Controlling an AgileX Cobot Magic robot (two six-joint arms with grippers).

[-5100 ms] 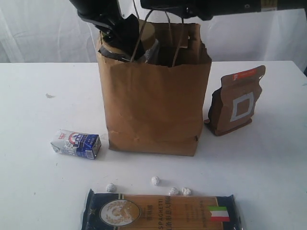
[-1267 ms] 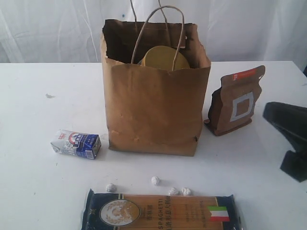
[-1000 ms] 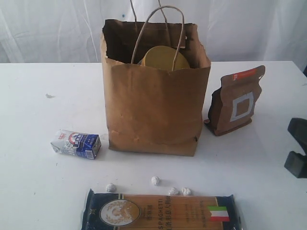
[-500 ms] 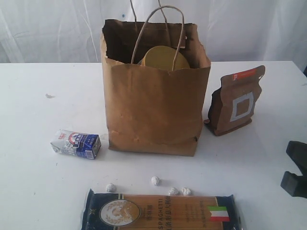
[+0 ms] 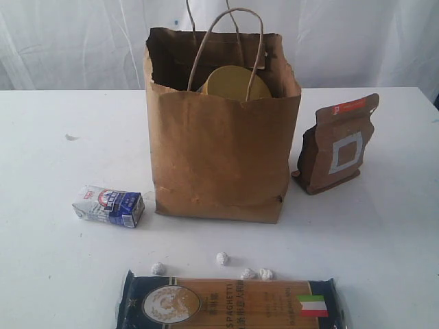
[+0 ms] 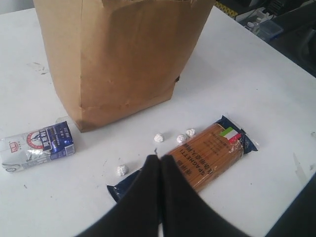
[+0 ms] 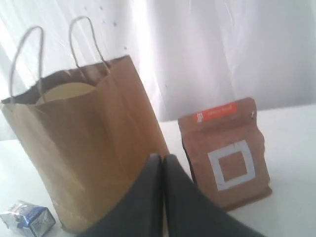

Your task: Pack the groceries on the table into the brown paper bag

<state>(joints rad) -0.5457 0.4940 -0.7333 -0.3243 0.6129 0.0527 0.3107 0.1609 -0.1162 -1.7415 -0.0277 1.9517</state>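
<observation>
Right black pincer (image 7: pixel 162 157) has left exterior view; it and left black pincer (image 6: pixel 158 159) both pressed together, empty, facing tall kraft-brown paper bag (image 5: pixel 219 157).

Black, tapered left gripper (image 6: pixel 157 159) and right gripper (image 7: pixel 162 158)

Bag (image 5: pixel 219 157) mouth partly blocked by tan lid (image 5: pixel 233 83) and loop handles (image 5: pixel 261 38). Table (image 5: pixel 48 144) bare far left; brown pouch (image 5: pixel 337 144) crowds bag's right.
</observation>
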